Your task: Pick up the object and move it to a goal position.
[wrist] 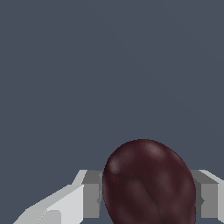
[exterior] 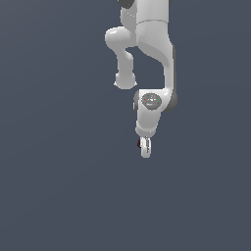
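Between the fingers of the gripper (wrist: 148,197) sits the object (wrist: 148,183), a dark maroon lump, with the pads pressed against its sides. The grasp looks made, so carrying it to the goal likely comes next; no goal marker shows. Around the gripper, only plain grey-blue ground

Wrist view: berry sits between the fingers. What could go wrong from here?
1. The berry is rounded and smooth-looking; the gripper fingers touch only its sides, so it might squirt out.
2. In the exterior view only a sliver of the berry shows beside the gripper, so a slip would be hard to notice there.
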Controlling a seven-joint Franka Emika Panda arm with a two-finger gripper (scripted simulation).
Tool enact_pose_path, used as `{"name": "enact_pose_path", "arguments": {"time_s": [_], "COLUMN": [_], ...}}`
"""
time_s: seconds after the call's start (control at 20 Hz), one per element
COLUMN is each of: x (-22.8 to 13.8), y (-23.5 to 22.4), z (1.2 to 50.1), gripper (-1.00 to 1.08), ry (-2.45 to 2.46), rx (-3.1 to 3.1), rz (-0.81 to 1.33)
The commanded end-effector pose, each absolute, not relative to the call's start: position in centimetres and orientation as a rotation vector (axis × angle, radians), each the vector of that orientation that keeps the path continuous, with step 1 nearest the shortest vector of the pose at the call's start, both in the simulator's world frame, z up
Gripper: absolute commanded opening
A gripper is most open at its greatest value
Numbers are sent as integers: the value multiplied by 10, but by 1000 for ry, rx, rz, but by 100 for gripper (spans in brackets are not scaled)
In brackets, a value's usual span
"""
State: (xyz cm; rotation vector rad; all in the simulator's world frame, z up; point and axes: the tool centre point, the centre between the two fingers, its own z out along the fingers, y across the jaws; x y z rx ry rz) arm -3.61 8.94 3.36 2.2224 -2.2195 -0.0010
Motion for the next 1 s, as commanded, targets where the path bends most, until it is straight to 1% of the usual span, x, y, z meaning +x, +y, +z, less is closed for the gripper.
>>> {"name": "enact_pose_path", "arguments": {"time_s": [0.0, 0.25, 0.45, 0.95], "x": [-36, -39, -42, -51], "y": [85, 69, 50, -19], "z": [40, 63, 91, 190], "gripper": [-100, -100, -100, -100], "ry": [-2221, -2222, -2223, -2225], "rx": [2223, 2222, 2222, 2221], "rz": [1, -1, -2, -4]}}
